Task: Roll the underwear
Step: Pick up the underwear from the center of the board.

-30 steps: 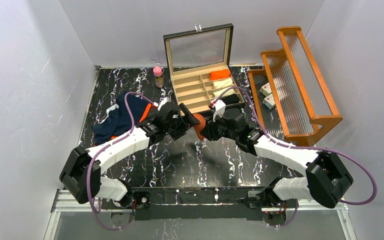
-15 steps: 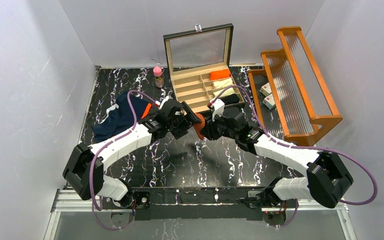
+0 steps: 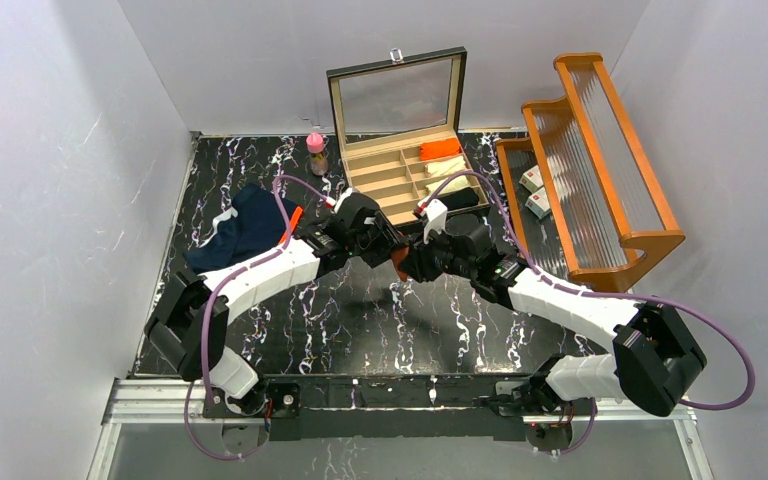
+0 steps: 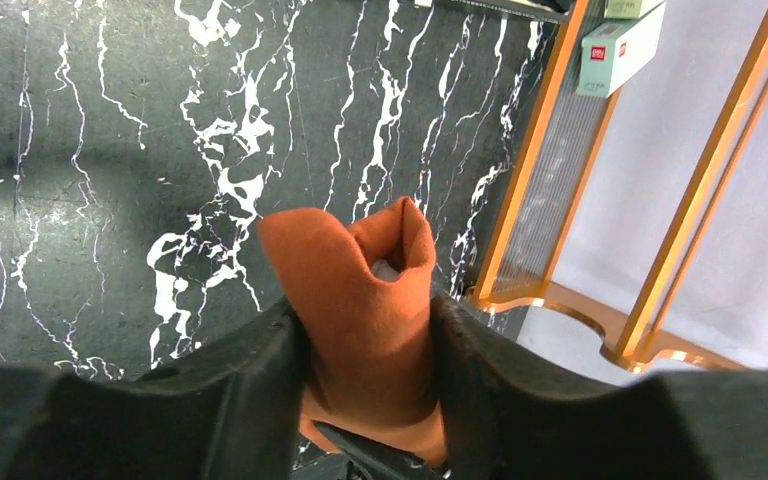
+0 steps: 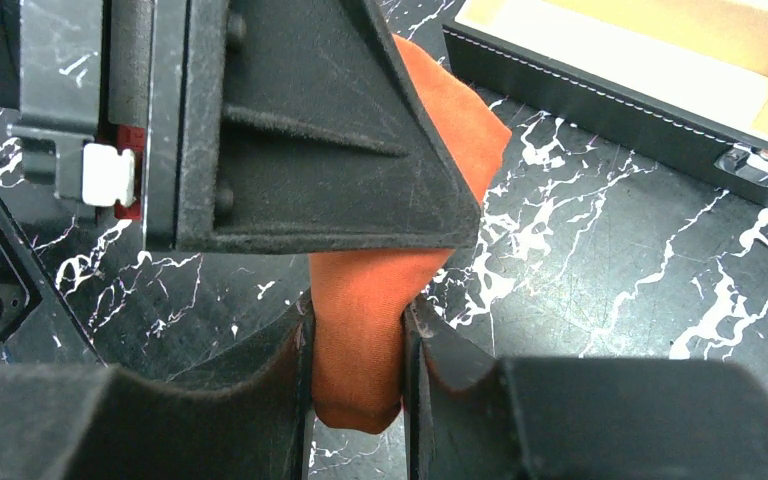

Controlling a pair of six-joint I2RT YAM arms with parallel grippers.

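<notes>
The rust-orange underwear point(image 4: 365, 300) is bunched into a thick roll, a bit of white showing inside its open end. Both grippers hold it above the black marble table. My left gripper point(image 4: 368, 340) is shut on one end; my right gripper point(image 5: 356, 360) is shut on the other end point(image 5: 360, 330). In the top view only a sliver of the roll point(image 3: 398, 257) shows between my left gripper point(image 3: 380, 243) and my right gripper point(image 3: 415, 258). The navy blue underwear point(image 3: 240, 230) with orange trim lies spread on the table at the left.
An open wooden compartment box point(image 3: 410, 165) holding folded orange, cream and dark cloths stands just behind the grippers. A wooden rack point(image 3: 600, 160) with small boxes stands at the right. A small pink-capped bottle point(image 3: 316, 152) stands at the back. Grey walls enclose the table.
My left arm has swung right and closed in on the roll, its gripper now up against the right gripper. The right arm has barely moved. More of the navy garment shows.
</notes>
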